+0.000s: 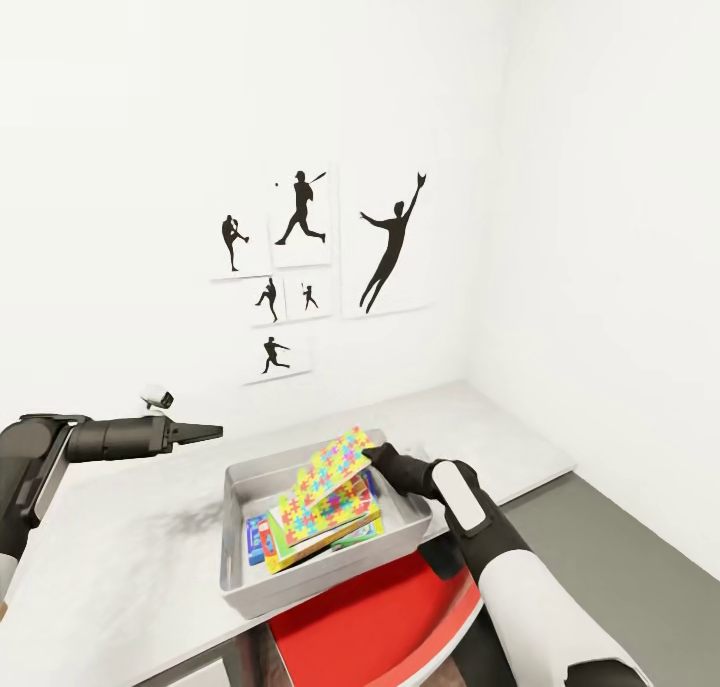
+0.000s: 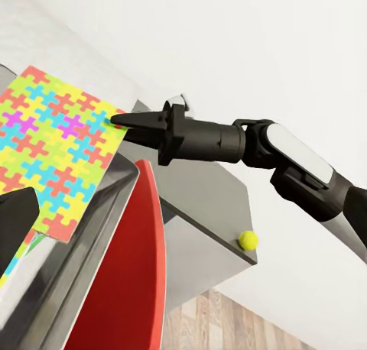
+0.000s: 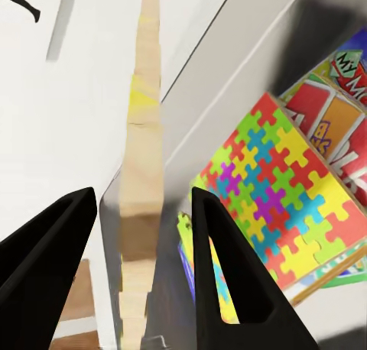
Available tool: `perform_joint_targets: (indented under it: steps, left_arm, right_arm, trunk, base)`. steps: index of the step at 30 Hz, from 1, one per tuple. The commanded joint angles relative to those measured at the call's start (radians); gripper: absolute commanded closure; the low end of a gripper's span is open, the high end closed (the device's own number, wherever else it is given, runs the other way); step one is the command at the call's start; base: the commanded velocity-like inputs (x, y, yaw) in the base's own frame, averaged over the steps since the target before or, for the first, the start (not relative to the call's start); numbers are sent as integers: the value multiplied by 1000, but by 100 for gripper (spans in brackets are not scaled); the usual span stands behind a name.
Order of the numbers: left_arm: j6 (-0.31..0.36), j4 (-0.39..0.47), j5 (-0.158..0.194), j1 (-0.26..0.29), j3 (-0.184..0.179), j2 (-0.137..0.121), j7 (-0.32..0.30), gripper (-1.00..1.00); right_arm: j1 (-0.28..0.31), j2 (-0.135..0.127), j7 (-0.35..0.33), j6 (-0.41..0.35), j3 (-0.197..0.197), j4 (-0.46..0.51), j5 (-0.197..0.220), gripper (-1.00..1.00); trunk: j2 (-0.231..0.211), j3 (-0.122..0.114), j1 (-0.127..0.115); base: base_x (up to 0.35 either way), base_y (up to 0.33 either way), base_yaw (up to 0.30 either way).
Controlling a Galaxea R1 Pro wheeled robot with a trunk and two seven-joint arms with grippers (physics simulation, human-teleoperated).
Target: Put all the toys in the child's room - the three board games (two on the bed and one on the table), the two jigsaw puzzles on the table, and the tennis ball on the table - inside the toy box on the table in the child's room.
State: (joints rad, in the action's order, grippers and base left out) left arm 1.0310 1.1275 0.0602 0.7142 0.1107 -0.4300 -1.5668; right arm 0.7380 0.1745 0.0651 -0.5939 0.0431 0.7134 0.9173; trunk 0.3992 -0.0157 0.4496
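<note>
The grey toy box (image 1: 240, 567) stands on the white table (image 1: 120, 567) with board games (image 1: 258, 539) and a jigsaw puzzle (image 1: 320, 515) inside. A second bright jigsaw puzzle (image 1: 335, 459) tilts up over the box's right side. My right gripper (image 1: 372, 455) is at its raised edge, and that edge (image 3: 141, 174) runs between the spread fingers (image 3: 229, 273) with a gap on each side. My left gripper (image 1: 205, 430) hovers over the table left of the box, empty. A tennis ball (image 2: 247, 240) shows past the table's corner, lower than the tabletop.
A red chair (image 1: 390, 617) sits pushed in under the table's front edge, right below the box. White walls close the corner behind and to the right, with baseball silhouette pictures (image 1: 390, 242). A small white camera sits on my left gripper's wrist.
</note>
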Motion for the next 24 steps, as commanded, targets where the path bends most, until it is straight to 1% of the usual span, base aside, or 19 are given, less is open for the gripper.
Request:
perform_joint_targets:
  steps: [1,3,5,8,15,24]
  left_arm:
    - [11,0,0,0,0,0,-4,-100]
    - [11,0,0,0,0,0,-4,-100]
    - [11,0,0,0,0,0,-4,-100]
    - [11,0,0,0,1,-1,-4,-100]
    - [11,0,0,0,3,-1,-4,-100]
    - [11,0,0,0,6,-6,-4,-100]
  right_arm:
    - [0,0,7,-2,8,0,7,100]
    - [1,0,7,-2,41,-5,6,100]
    - [1,0,7,-1,62,-7,7,100]
    - [1,0,7,0,79,-2,8,100]
    - [1,0,7,-1,87,2,8,100]
    - [1,0,9,-3,87,3,15,100]
  trunk:
    - [1,0,0]
    - [1,0,0]
    - [1,0,0]
    - [1,0,0]
    - [1,3,0]
    - [1,16,0]
  base:
    - [0,0,0]
    - [0,0,0]
    - [0,0,0]
    - [0,0,0]
    - [0,0,0]
    - [0,0,0]
